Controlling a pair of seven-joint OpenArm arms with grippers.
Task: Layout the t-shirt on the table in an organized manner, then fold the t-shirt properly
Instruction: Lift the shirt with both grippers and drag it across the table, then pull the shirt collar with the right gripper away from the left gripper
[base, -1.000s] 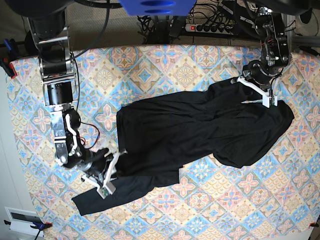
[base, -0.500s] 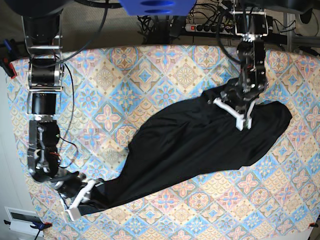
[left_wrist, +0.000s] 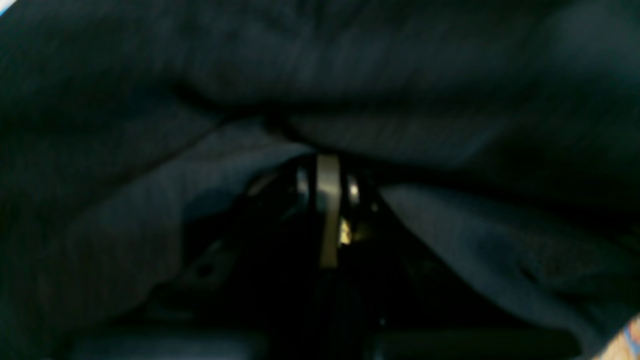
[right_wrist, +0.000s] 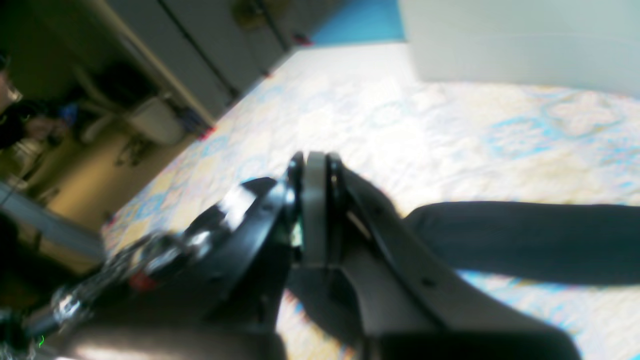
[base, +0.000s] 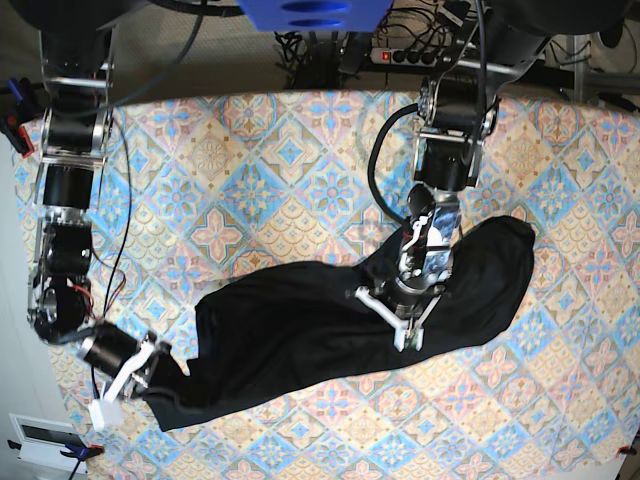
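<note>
Fabric of the black t-shirt (base: 300, 325) is stretched across the patterned table (base: 250, 150) in one long band, its long axis running on a diagonal from the lower left of the base view up to the right. The narrow end is drawn to a point near the table's lower left corner, while the broad, bunched end lies toward the right edge.

The right gripper (base: 128, 375) is seen at that lower left tip, its jaws pressed together on the garment's end. In the right wrist view the right gripper (right_wrist: 315, 210) shows its fingers (right_wrist: 316, 200) drawn tightly together, with a dark strip of the t-shirt (right_wrist: 525, 240) trailing away to the right over the tablecloth (right_wrist: 450, 135); the exact spot of the pinch is blurred.

The left gripper (base: 408, 318) is set on the middle-right part of the garment, pointing downward in the base view, with cloth spread to both sides of it. In the left wrist view the left gripper (left_wrist: 327, 205) is closed, and folds of the t-shirt (left_wrist: 350, 75) are gathered over its tips, filling almost the whole picture. A sliver of tablecloth (left_wrist: 631, 340) is visible at the lower right corner.
</note>
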